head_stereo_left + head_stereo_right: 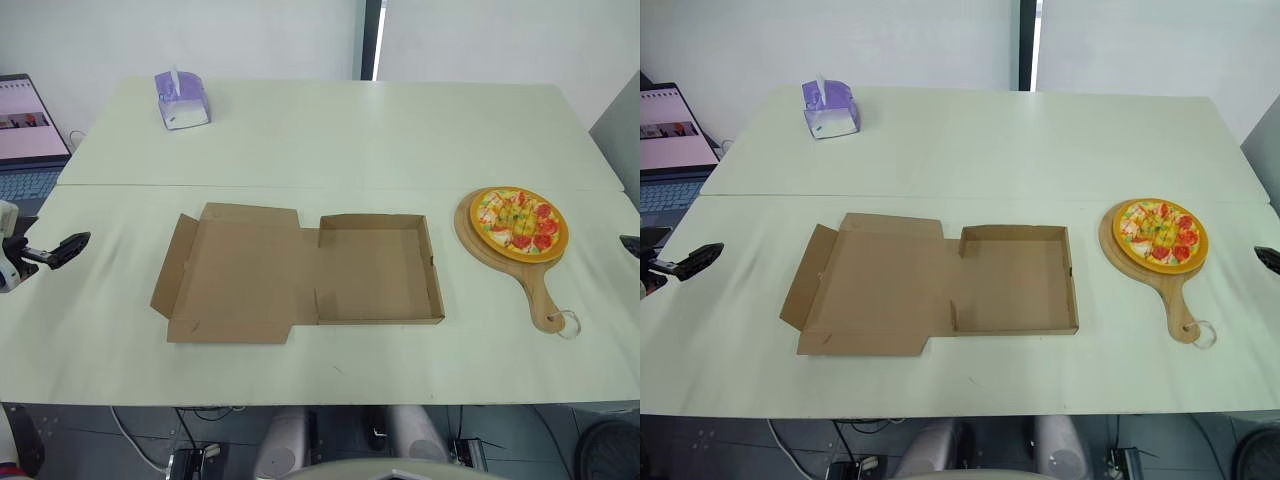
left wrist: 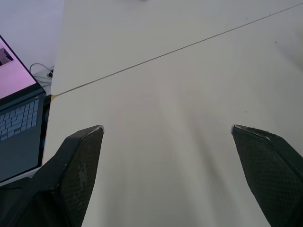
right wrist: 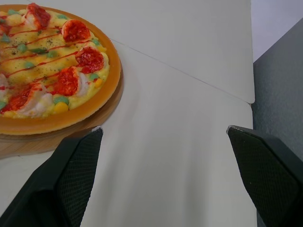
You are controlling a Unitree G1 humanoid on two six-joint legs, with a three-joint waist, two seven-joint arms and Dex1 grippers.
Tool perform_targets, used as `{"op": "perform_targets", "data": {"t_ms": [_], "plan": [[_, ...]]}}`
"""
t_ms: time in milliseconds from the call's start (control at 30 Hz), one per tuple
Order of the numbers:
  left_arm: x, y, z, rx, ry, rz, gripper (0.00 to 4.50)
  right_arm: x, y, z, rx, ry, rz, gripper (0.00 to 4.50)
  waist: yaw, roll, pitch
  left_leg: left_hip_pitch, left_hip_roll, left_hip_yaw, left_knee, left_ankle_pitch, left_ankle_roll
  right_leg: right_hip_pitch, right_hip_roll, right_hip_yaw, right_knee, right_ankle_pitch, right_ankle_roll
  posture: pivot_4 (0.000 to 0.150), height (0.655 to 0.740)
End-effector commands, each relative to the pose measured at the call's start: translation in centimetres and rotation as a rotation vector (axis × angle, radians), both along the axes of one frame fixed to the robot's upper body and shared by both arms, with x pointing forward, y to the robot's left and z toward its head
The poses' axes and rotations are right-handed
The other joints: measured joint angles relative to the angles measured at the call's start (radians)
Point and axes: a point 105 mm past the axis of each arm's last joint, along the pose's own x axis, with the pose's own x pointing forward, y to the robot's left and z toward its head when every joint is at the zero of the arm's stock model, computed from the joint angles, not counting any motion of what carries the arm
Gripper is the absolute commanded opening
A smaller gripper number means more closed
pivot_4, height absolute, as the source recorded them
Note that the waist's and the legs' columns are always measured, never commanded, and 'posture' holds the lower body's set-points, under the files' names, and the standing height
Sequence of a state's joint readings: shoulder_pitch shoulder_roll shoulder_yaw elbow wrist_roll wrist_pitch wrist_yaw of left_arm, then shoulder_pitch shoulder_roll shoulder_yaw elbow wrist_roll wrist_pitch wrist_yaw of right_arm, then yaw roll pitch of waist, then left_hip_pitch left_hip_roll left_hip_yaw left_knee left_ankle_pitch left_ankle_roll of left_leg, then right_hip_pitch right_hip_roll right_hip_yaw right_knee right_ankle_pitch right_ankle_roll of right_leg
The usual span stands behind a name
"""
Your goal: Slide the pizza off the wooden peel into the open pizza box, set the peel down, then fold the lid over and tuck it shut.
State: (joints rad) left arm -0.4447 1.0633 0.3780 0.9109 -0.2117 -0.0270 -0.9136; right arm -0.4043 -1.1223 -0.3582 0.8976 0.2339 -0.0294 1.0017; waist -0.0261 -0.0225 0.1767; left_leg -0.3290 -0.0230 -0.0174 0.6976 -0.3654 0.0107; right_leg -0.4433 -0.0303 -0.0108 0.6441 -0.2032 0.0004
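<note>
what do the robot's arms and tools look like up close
The left tool and right tool match: two black wedge-shaped fingers each, tapering to blunt tips, with a fine cross-hatched texture on their faces. The left wrist behind them is white with black parts.

Two pale tables [image 1: 300,130] stood pushed together, with a thin seam [image 1: 250,186] between them. Behind rose a white wall [image 1: 200,40], split by a dark frame with a narrow strip of daylight [image 1: 380,40]. An open laptop [image 1: 25,140] sat just off the left edge, and a purple tissue box [image 1: 181,99] stood on the far table. Cables [image 1: 135,440] lay on the dark floor [image 1: 80,425].
</note>
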Motion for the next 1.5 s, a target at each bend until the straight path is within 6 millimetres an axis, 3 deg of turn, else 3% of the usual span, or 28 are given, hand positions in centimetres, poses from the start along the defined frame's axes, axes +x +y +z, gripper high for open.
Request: {"op": "perform_targets", "data": {"t_ms": [33, 467, 567, 633, 767, 833, 967, 1133, 1233, 1500], "plan": [[0.1, 0.1, 1.7, 0.043, -0.041, -0.003, 4.48, -0.6, -0.8, 1.9, -0.022, -0.054, -0.019, 4.5, 0.0, 0.0, 0.0, 0.0, 0.0, 0.0, 0.0, 0.0, 0.0, 0.0, 0.0, 0.0, 0.0, 0.0, 0.0, 0.15, 0.74], [1.2, -0.8, 2.1, 0.002, -0.068, -0.027, 4.48, -1.4, -1.4, 1.7, -0.01, -0.06, -0.039, 4.5, 0.0, 0.0, 0.0, 0.0, 0.0, 0.0, 0.0, 0.0, 0.0, 0.0, 0.0, 0.0, 0.0, 0.0, 0.0, 0.15, 0.74], [3.4, -4.0, 4.9, -0.024, -0.144, -0.159, 4.48, -2.0, -1.2, 1.3, 0.003, -0.05, -0.037, 4.5, 0.011, 0.0, 0.0, 0.0, 0.0, 0.0, 0.0, 0.0, 0.0, 0.0, 0.0, -0.001, 0.0, 0.0, 0.0, 0.15, 0.74], [4.3, -5.8, 5.7, -0.027, -0.153, -0.234, 4.48, -2.2, -0.6, 1.1, 0.05, -0.043, -0.015, 4.5, 0.021, 0.0, 0.0, -0.001, -0.001, -0.001, 0.001, 0.0, 0.0, 0.001, 0.0, -0.001, 0.0, 0.0, 0.0, 0.15, 0.74], [6.7, -13.9, 8.3, -0.061, -0.181, -0.543, 4.48, -3.5, 2.0, -0.1, 0.117, -0.01, 0.024, 4.5, 0.034, -0.001, -0.001, -0.001, -0.001, -0.002, 0.002, 0.0, 0.0, 0.001, 0.0, -0.001, 0.0, 0.0, 0.001, 0.15, 0.74], [7.2, -16.9, 9.1, -0.09, -0.191, -0.656, 4.48, -4.1, 4.1, -0.8, 0.152, 0.02, 0.052, 4.5, 0.035, -0.001, -0.001, -0.001, -0.001, -0.002, 0.003, 0.001, -0.001, 0.002, 0.001, -0.001, 0.001, 0.0, 0.001, 0.15, 0.74], [6.9, -25.2, 10.5, -0.111, -0.205, -0.968, 4.48, -5.5, 9.8, -1.5, 0.186, 0.085, 0.123, 4.5, 0.036, 0.0, -0.001, -0.002, -0.001, -0.002, 0.003, 0.001, -0.001, 0.002, 0.001, -0.001, 0.001, 0.0, 0.001, 0.15, 0.74], [4.0, -33.7, 11.1, -0.095, -0.202, -1.293, 4.48, -6.9, 13.1, -1.5, 0.17, 0.143, 0.12, 4.5, 0.025, 0.0, -0.001, -0.002, -0.001, -0.002, 0.006, 0.001, -0.002, 0.002, 0.002, 0.001, 0.001, 0.001, 0.002, 0.15, 0.74], [2.0, -36.6, 10.2, -0.053, -0.173, -1.436, 4.48, -7.4, 13.5, -1.6, 0.163, 0.163, 0.081, 4.5, 0.024, 0.0, -0.001, -0.002, 0.0, -0.002, 0.006, 0.002, -0.004, 0.002, 0.004, 0.002, 0.001, 0.001, 0.002, 0.15, 0.74], [0.0, -39.6, 10.8, -0.029, -0.212, -1.545, 4.48, -7.2, 13.1, -3.2, 0.18, 0.191, -0.017, 4.5, 0.026, -0.001, -0.001, -0.001, 0.0, -0.002, 0.006, 0.002, -0.003, 0.004, 0.006, 0.003, 0.001, 0.0, 0.003, 0.15, 0.74]]}}
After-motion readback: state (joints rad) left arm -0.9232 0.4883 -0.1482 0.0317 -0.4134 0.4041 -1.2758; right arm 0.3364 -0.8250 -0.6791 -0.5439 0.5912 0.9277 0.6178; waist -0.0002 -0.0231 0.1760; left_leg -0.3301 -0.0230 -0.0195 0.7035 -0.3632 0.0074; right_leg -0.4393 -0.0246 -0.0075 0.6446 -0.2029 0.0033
